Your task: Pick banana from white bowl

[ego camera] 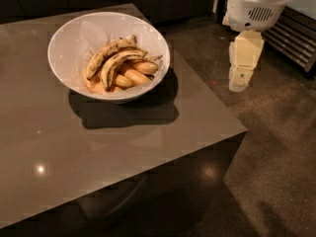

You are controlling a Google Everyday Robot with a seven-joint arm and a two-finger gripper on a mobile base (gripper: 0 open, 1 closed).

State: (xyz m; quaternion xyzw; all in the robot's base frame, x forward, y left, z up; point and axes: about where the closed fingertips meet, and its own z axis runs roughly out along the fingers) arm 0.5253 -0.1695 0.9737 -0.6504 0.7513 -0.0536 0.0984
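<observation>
The white bowl [79,38] stands on the grey-brown table [74,147], toward its far side. In it lie two long yellow bananas with dark streaks, side by side: the banana [118,62] and its twin [104,54]. Under them lie shorter smooth orange-yellow pieces [134,76]. My arm's white housing [254,6] hangs at the upper right, off the table. The cream-coloured gripper [241,80] points down below it, well right of the bowl and over the floor.
The table's right edge lies between the gripper and the bowl. Dark speckled floor [276,147] lies to the right. A metal rack or grille [296,43] stands at the far right. Dark cabinets run along the back.
</observation>
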